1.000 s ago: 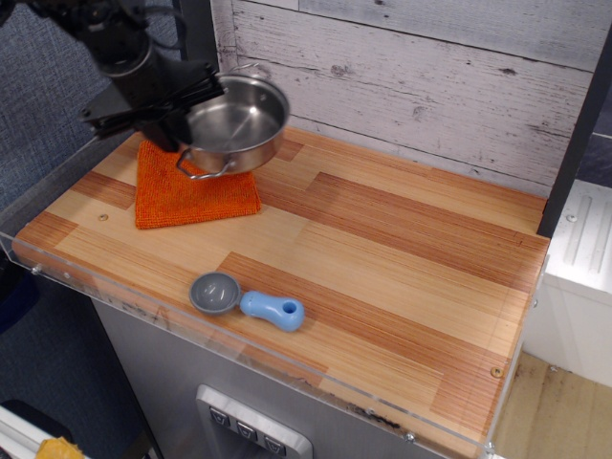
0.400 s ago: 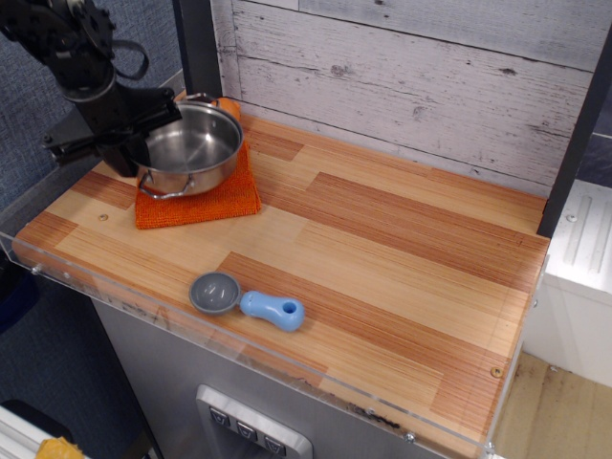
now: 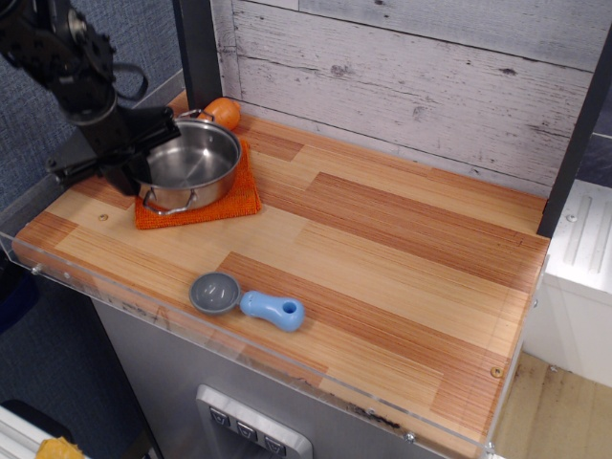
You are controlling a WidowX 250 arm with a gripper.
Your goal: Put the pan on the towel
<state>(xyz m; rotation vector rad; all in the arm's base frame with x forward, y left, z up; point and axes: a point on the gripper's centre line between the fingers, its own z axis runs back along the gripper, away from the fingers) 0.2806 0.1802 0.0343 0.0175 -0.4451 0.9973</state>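
Since the earlier frames, the round shiny stainless-steel pan with two small wire loop handles has been carried left and lowered, from well above the counter to the square bright-orange textured towel, which it now covers over most of its area. The pan appears to sit on or just above the cloth; contact cannot be confirmed from this view. The black end effector is seen at the pan's left rim and appears to be pinching that rim, though the inner fingertip is hidden by the pan wall, so the grip is judged, not seen.

The placing step is judged to be nearly finished. What the next move calls for is a release of the rim followed by a clean withdrawal up and to the left, so that the pan is not dragged off the towel.

A smooth orange carrot-like object lies just behind the pan, against the whitewashed plank wall. A small grey scoop with a blue handle lies well apart, near the counter's front edge.
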